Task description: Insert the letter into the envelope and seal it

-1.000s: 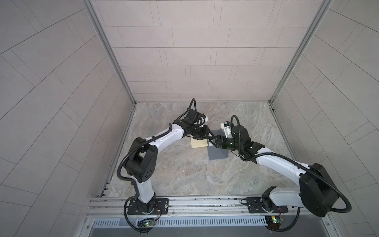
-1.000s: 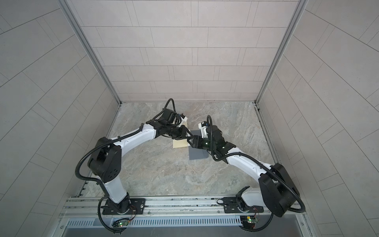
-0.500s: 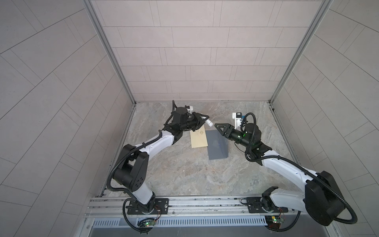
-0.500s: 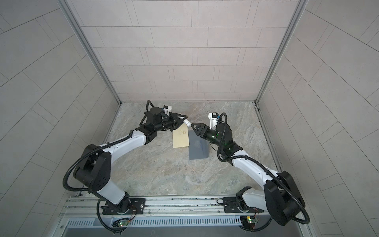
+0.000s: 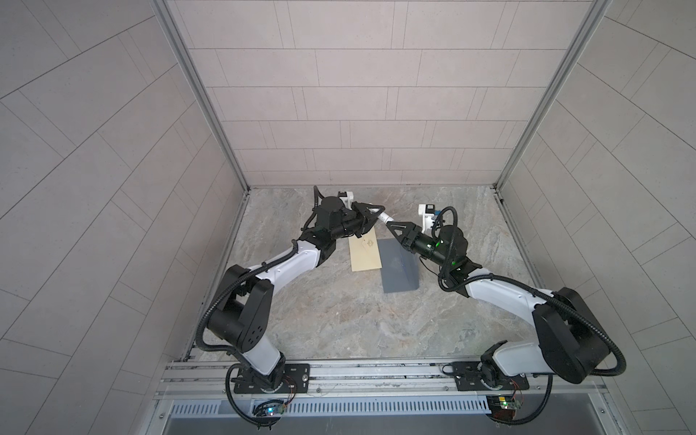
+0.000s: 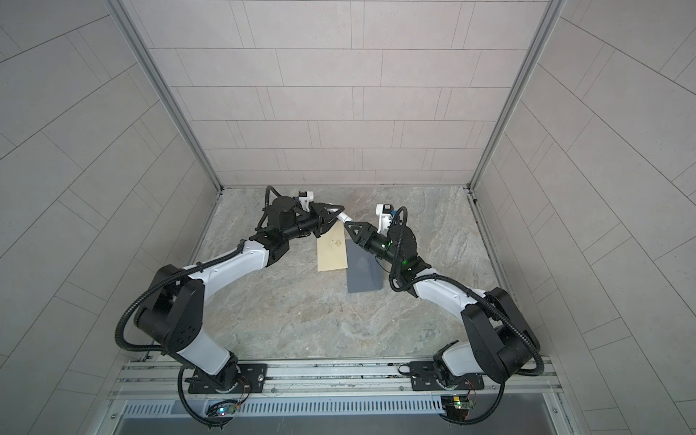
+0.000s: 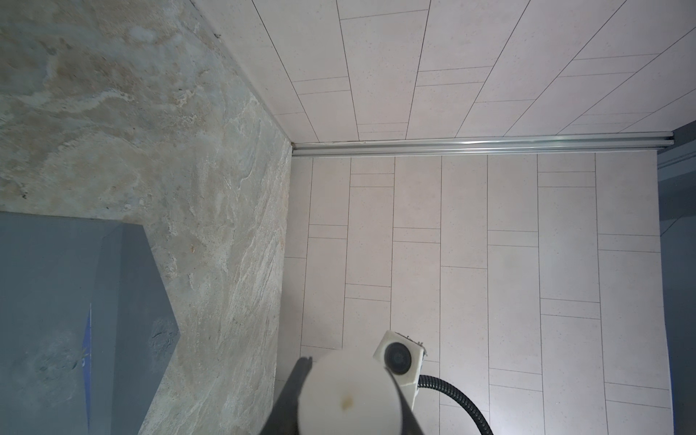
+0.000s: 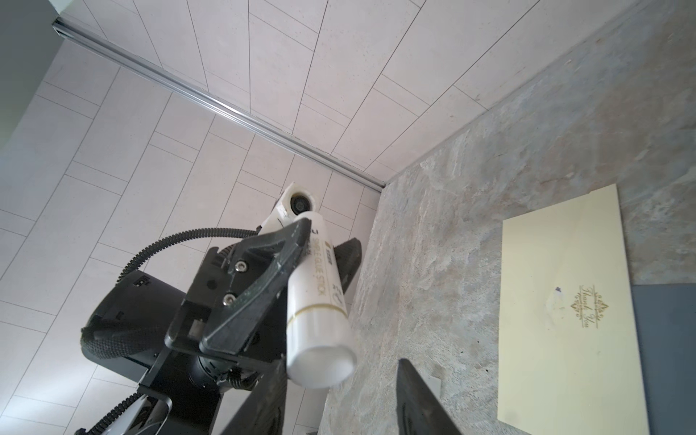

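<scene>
Two claws are facing tip to tip: the left claw (image 5: 374,215) is gripping a glue stick (image 5: 384,217), aiming it lengthwise between the gaping jaws of the right claw (image 5: 393,231). Grey envelope (image 5: 399,273) and cream card (image 5: 364,256) are lying touching on the bench (image 5: 339,320) beneath.

table (image 5: 339,320): marbled | on it: cream letter (image 5: 364,253), grey envelope (image 5: 399,269)

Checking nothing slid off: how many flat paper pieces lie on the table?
2. The cream piece with gold print lies mid-table; the grey piece adjoins its right edge in both top views. Others may be hidden.
</scene>
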